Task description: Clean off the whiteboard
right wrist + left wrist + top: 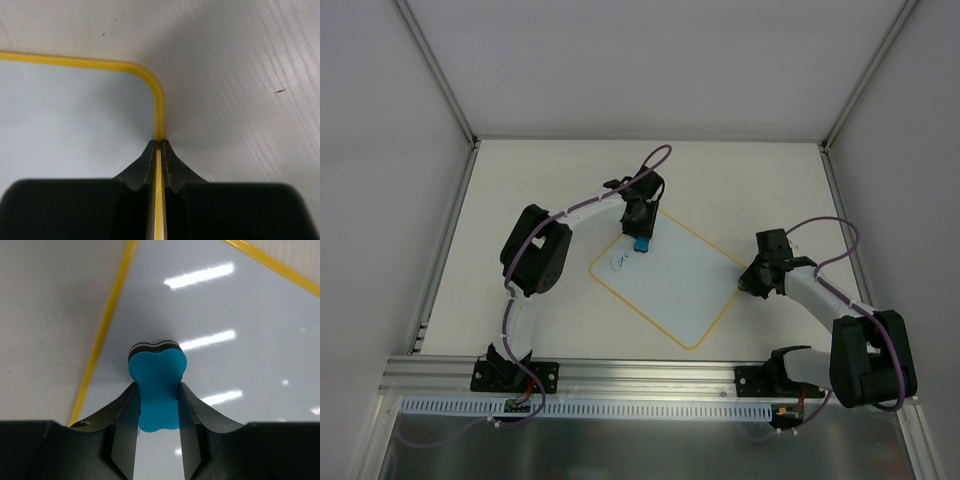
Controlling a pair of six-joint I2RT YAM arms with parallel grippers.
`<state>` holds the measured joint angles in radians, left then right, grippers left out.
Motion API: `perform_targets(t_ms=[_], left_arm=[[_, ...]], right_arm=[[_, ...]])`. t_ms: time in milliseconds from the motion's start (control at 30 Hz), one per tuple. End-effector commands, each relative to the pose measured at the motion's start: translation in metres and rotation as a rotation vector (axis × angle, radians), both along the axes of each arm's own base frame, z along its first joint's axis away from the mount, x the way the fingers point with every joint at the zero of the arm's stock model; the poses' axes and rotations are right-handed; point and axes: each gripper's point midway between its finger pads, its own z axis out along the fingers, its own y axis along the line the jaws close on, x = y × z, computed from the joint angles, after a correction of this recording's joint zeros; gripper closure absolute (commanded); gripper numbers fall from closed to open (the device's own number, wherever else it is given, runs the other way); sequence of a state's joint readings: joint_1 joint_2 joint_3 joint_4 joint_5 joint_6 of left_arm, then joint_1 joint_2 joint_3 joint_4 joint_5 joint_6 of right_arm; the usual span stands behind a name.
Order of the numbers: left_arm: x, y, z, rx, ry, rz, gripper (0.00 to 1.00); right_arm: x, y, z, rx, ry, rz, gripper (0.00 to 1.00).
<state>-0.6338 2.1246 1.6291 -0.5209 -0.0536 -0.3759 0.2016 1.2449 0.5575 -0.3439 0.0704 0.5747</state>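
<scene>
Left gripper (pixel 157 386) clamped on blue eraser (pixel 157 371), pad apparently touching the whiteboard (pixel 240 360) near its yellow edge. Right gripper (pixel 159 144) pinched tight on the board's rim by a corner, steadying it. Board lies angled mid-table (pixel 520 190). Scribble (pixel 618 262) just beside eraser. Keep the pad flat, press evenly and sweep across the scribble.

The whiteboard (pixel 675 290) is pale blue-white with a yellow border and blue handwriting (pixel 618 262) toward its left. The eraser (pixel 156 385) is bright blue backed with black; the table (pixel 550 190), off-white.
</scene>
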Motion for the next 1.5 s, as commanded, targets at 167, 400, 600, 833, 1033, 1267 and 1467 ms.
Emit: perform_targets(t_ms=[167, 400, 600, 833, 1033, 1267, 1467], left_arm=[[-0.08, 0.034, -0.035, 0.098, 0.2, 0.048, 1.0], [-0.109, 0.102, -0.03, 0.157, 0.193, 0.209, 1.0], [-0.13, 0.144, -0.032, 0.151, 0.185, 0.31, 1.0], [-0.136, 0.123, -0.029, 0.077, 0.188, 0.26, 1.0], [-0.147, 0.06, -0.022, 0.019, 0.191, 0.139, 1.0], [-0.156, 0.052, -0.03, 0.039, 0.209, 0.132, 1.0], [-0.145, 0.105, -0.03, 0.087, 0.175, 0.24, 1.0]], right_arm=[[-0.017, -0.01, -0.013, -0.063, 0.082, 0.001, 0.97], [-0.017, -0.01, -0.013, -0.06, 0.081, 0.004, 0.97], [-0.017, -0.01, -0.013, -0.064, 0.081, 0.009, 0.97], [-0.016, -0.01, -0.013, -0.064, 0.081, 0.011, 0.97], [-0.017, -0.01, -0.013, -0.063, 0.081, 0.01, 0.97], [-0.017, -0.01, -0.013, -0.065, 0.082, 0.011, 0.97], [-0.017, -0.01, -0.013, -0.064, 0.082, 0.013, 0.97]])
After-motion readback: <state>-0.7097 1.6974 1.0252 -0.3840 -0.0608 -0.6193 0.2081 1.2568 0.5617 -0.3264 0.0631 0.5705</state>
